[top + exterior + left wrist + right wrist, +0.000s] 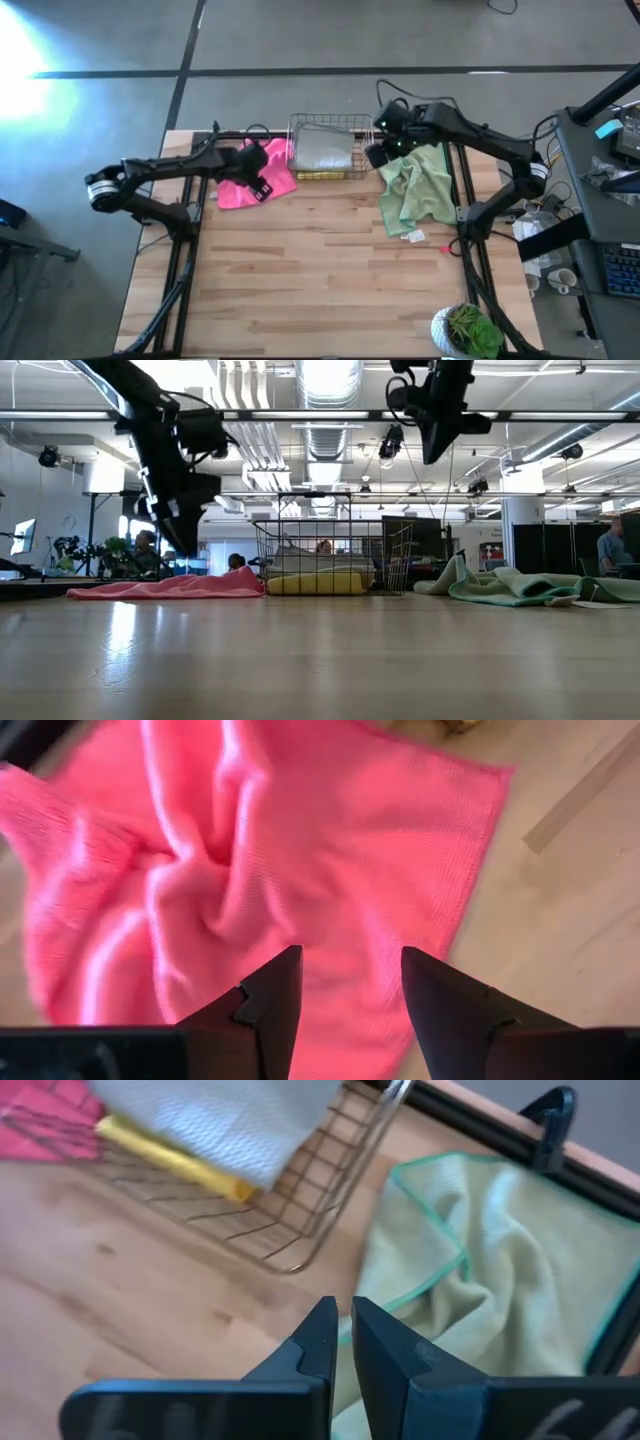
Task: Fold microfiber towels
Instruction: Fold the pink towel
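A hot pink towel (240, 188) lies crumpled and flat on the table, left of the copper wire basket (322, 125). My left gripper (350, 970) hovers open just above it, pointing steeply down; in the low view its fingertips (186, 546) are clear of the pink towel (170, 587). A light grey towel (322, 148) lies folded in the basket on a yellow one (170, 1158). Pale green towel cloth (415, 185) lies rumpled right of the basket. My right gripper (345, 1325) is shut and empty, raised high (430, 458) between the basket and the green cloth.
The wire basket stands at the middle of the table's far edge. A potted plant (468, 332) sits at the near right corner. A small white tag (415, 236) lies by the green cloth's near end. Bare wood (310, 270) stretches across the near half.
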Available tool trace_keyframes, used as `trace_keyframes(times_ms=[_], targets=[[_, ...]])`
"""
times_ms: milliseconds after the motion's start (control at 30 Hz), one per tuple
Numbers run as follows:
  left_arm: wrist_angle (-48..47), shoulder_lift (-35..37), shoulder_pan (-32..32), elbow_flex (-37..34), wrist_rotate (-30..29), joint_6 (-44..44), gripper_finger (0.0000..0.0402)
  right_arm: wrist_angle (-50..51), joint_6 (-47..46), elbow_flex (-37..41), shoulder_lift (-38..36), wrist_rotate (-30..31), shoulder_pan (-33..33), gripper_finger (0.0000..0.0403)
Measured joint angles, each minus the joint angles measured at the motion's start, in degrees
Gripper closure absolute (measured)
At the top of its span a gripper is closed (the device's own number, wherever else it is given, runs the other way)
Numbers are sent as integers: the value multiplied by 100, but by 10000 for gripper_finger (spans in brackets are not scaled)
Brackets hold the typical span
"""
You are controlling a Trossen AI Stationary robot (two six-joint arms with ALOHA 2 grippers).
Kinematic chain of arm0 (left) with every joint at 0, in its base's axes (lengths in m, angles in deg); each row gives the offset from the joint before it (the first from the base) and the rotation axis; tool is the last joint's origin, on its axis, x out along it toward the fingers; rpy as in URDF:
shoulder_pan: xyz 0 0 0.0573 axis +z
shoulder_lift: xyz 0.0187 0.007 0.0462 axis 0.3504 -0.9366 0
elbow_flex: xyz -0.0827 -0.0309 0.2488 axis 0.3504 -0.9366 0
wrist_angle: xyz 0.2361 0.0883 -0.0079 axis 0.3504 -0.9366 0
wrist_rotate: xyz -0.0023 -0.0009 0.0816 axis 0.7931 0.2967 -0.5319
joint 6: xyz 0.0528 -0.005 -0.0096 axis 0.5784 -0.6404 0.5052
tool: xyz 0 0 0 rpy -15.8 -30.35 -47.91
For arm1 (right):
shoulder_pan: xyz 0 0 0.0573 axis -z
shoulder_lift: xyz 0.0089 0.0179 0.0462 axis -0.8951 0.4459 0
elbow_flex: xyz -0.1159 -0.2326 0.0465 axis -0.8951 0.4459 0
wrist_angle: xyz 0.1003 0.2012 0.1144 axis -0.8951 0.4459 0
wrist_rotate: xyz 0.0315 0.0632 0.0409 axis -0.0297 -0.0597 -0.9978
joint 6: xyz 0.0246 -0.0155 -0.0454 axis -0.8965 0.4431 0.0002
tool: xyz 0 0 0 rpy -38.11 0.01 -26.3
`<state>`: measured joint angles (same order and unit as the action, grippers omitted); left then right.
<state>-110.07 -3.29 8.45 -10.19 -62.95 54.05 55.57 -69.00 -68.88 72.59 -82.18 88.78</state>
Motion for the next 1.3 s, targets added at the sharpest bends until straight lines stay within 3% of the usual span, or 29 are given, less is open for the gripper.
trace_keyframes(times_ms=[433, 833, 1033, 1300], targets=[[1314, -64, -132, -1312, -86, -565, 245, -5, -973, 4, 10, 11, -1238, 376], [1410, -478, -357, -1538, 170, -811, 245, -54, -1230, 4, 26, 43, -2001, 376], [1350, -476, -1057, -1672, 848, -1230, 245, -49, -1080, 4, 26, 52, -2169, 376], [1210, -490, -2603, -1598, 1473, -1749, 245, -45, -808, 4, 26, 48, -2200, 376]])
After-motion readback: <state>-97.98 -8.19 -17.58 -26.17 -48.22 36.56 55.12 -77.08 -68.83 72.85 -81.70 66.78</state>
